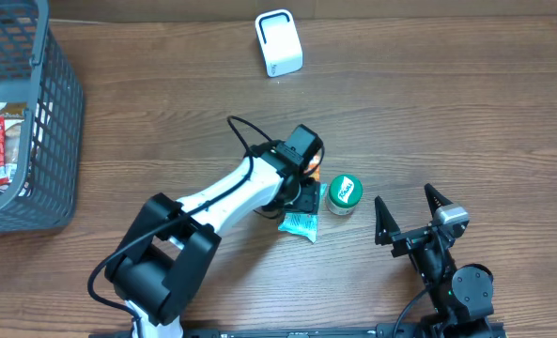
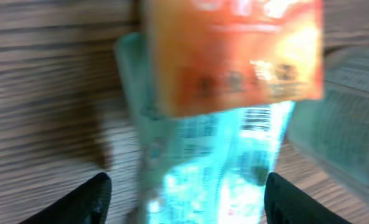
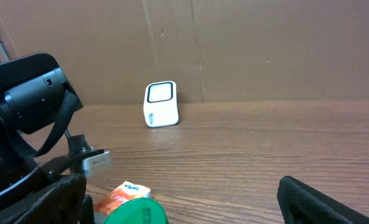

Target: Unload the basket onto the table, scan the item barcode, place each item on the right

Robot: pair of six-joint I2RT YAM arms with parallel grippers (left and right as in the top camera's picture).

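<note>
Hovering above an orange packet [image 2: 234,50] overlapping a teal packet [image 2: 203,168] on the table [image 1: 447,103], left end effector [image 2: 184,202] spread open; right end effector [image 1: 405,214] spread open, empty.

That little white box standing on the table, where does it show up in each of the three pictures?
Overhead: white box at top centre.
Left wrist: not in it.
Right wrist: left of centre, mid-height.
Shared landmark: green lid, right of centre overhead, bottom left in right wrist.

Left gripper [image 2: 184,200] lowered, jaws apart, right gripper [image 1: 403,199] spread wide
</note>
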